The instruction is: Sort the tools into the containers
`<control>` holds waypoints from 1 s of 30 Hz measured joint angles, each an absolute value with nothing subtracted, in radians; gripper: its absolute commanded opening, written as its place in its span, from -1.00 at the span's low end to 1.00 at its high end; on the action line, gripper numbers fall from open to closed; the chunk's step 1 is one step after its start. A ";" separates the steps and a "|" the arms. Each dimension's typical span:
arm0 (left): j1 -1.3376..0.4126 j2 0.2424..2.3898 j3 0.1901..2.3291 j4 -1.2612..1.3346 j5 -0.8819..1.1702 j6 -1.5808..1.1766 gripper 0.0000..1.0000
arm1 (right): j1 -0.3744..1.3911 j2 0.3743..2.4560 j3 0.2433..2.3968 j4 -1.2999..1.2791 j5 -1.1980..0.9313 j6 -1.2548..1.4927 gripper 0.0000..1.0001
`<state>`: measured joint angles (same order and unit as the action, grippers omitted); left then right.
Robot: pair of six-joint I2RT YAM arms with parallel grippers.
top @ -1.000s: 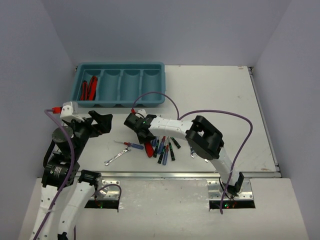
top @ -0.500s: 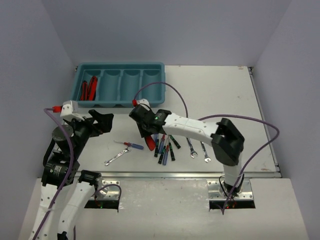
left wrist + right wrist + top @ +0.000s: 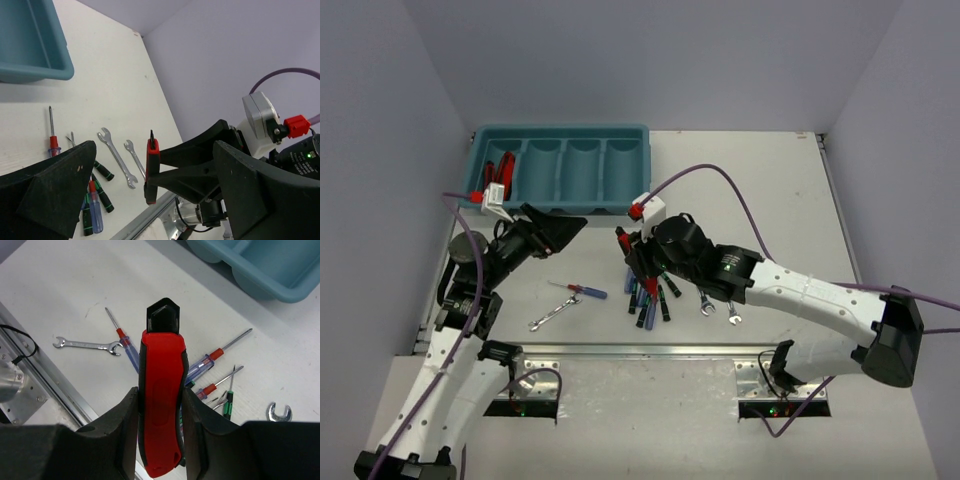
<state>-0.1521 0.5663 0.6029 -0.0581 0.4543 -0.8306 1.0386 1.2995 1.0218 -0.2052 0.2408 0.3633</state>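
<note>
My right gripper (image 3: 632, 256) is shut on a red-and-black utility knife and holds it above the pile of screwdrivers (image 3: 648, 296). In the right wrist view the utility knife sits upright between my fingers (image 3: 120, 430). The left wrist view shows the same utility knife in the right gripper. My left gripper (image 3: 563, 229) is open and empty, below the teal tray (image 3: 560, 131). Red tools (image 3: 497, 176) lie in the tray's leftmost compartment. The other three compartments look empty.
A red-and-blue screwdriver (image 3: 582, 290) and a silver wrench (image 3: 550, 316) lie left of the pile. Two more wrenches (image 3: 717, 303) lie to its right. The tray corner shows in the left wrist view (image 3: 35, 55) and the right wrist view (image 3: 265, 265).
My right gripper has lifted the red utility knife off the table and shifted right, with its arm stretching out. My left gripper has moved right and up toward the tray.
</note>
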 measured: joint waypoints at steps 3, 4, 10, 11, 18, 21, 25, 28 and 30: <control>-0.170 0.606 0.589 0.010 0.466 -0.871 0.82 | 1.039 1.277 1.001 -0.187 0.205 0.342 -1.00; -0.183 0.620 0.587 0.023 0.463 -0.879 0.79 | 1.039 1.275 1.000 -0.178 0.192 0.338 -1.00; -0.329 0.695 0.587 0.081 0.404 -0.895 0.76 | 1.044 1.273 1.000 -0.131 0.147 0.318 -1.00; -0.359 0.712 0.587 0.087 0.389 -0.894 0.75 | 1.045 1.273 1.000 -0.129 0.144 0.314 -1.00; -0.505 0.844 0.587 0.112 0.304 -0.886 0.03 | 1.050 1.275 1.001 -0.127 0.131 0.302 -1.00; -0.552 0.878 0.587 0.115 0.271 -0.884 -0.37 | 1.050 1.275 1.001 -0.128 0.134 0.296 -1.00; -0.586 0.894 0.587 0.135 0.240 -0.873 -1.00 | 1.050 1.274 1.001 -0.133 0.145 0.294 -1.00; -0.590 0.913 0.588 0.150 0.226 -0.873 -1.00 | 1.050 1.274 1.001 -0.135 0.171 0.292 -0.80; -0.592 0.928 0.599 0.142 0.222 -0.866 -1.00 | 1.050 1.274 1.001 -0.141 0.184 0.294 0.54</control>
<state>-0.5918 0.9281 0.5994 0.1418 0.2217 -0.8663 1.0496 1.2736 1.0012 -0.1414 0.1845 0.2935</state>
